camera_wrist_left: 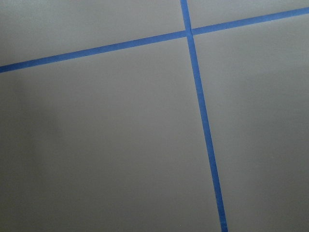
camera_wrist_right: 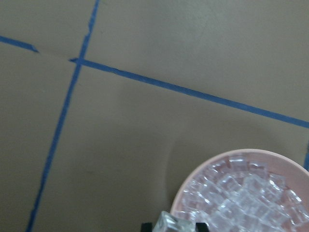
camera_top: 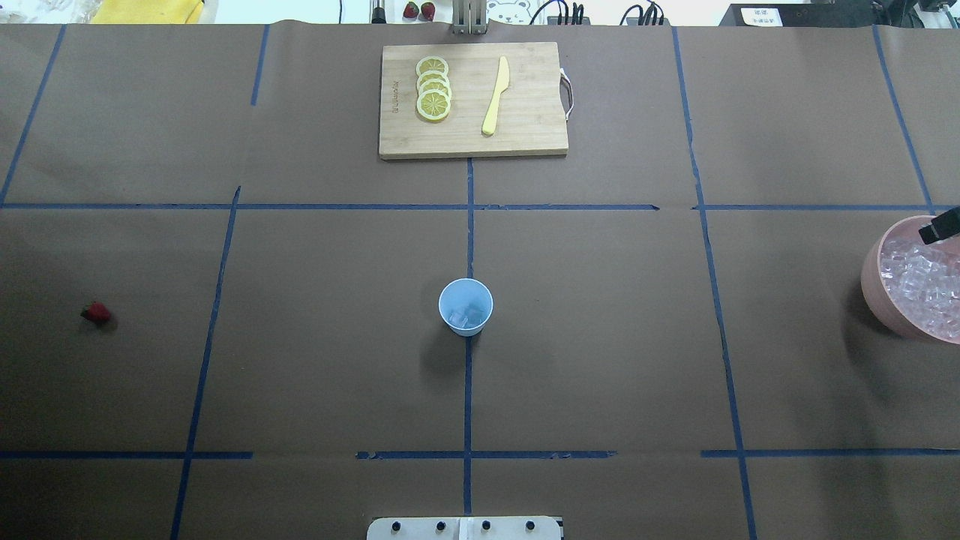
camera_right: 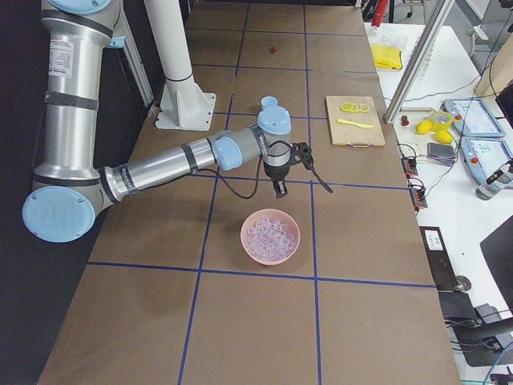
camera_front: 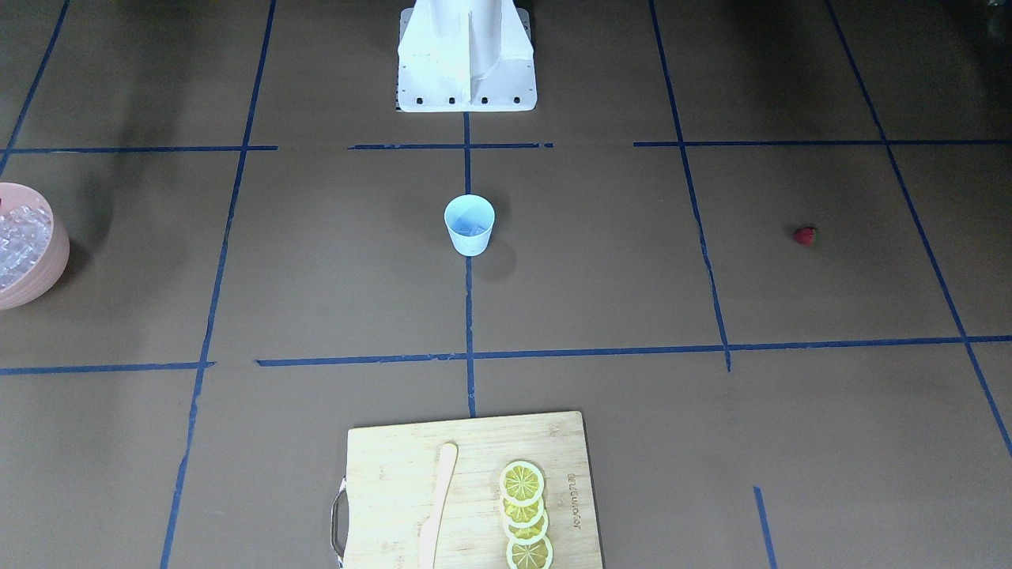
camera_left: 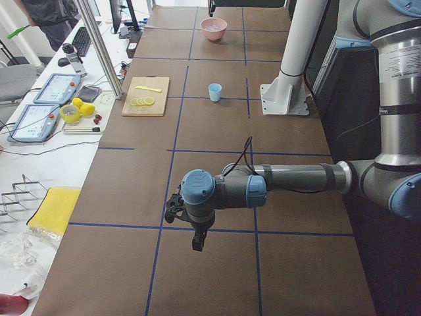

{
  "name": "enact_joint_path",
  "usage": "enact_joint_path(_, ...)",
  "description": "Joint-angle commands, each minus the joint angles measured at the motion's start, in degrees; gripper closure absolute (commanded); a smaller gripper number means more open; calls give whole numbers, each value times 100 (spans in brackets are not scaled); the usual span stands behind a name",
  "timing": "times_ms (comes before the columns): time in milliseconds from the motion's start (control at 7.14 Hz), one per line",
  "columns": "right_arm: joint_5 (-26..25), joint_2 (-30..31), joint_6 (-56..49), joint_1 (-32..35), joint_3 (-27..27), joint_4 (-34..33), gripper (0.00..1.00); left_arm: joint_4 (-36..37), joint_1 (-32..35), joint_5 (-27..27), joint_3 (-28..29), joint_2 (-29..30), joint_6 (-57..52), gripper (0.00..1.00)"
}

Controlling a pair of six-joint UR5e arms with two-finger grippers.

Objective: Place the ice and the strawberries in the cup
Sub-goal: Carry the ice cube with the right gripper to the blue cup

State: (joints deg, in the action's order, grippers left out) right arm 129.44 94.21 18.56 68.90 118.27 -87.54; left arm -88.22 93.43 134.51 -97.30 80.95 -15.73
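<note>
The light blue cup (camera_top: 466, 307) stands upright at the table's middle, with a few ice cubes (camera_top: 466, 319) inside; it also shows in the front view (camera_front: 470, 225). A heap of ice (camera_wrist_right: 246, 198) fills the pink bowl (camera_top: 877, 289). My right gripper (camera_wrist_right: 173, 226) is over the bowl's left rim, shut on one ice cube (camera_wrist_right: 170, 222); its black tip shows overhead (camera_top: 941, 225). The strawberry (camera_top: 96, 313) lies alone on the table at the far left. My left gripper (camera_left: 194, 230) hangs above the table beyond the strawberry; I cannot tell if it is open or shut.
A wooden cutting board (camera_top: 525, 135) at the far middle holds lemon slices (camera_top: 433, 88) and a yellow knife (camera_top: 496, 96). The robot's white base (camera_front: 466, 59) stands on the near side of the cup. Blue tape lines cross the brown table.
</note>
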Motion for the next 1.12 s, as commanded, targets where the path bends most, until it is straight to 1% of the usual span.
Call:
enact_joint_path(0, -215, -1310, 1815, -1195, 82, -500, 97, -2, 0, -4, 0, 0, 0, 0)
enact_joint_path(140, -678, -2205, 2966, -1943, -57, -866, 97, -2, 0, -4, 0, 0, 0, 0)
enact_joint_path(280, -1075, -3058, 3526, -2455, -259, -1444, 97, -2, 0, -4, 0, 0, 0, 0)
enact_joint_path(420, -1348, -3762, 4071, -2817, -557, -1754, 97, -2, -9, -4, 9, 0, 0, 0)
enact_joint_path(560, -1647, -4248, 4564, -3195, -856, -1757, 97, -2, -9, -4, 9, 0, 0, 0)
enact_joint_path(700, -1902, -4862, 4969, -3469, -1381, -1757, 97, -2, -9, -4, 9, 0, 0, 0)
enact_joint_path(840, -2114, -5277, 5269, -3741, -1838, -1757, 96, -2, -9, -4, 9, 0, 0, 0)
enact_joint_path(980, -2377, -5525, 5437, -3918, -2113, -1757, 96, 7, -9, -4, 0, 0, 0, 0)
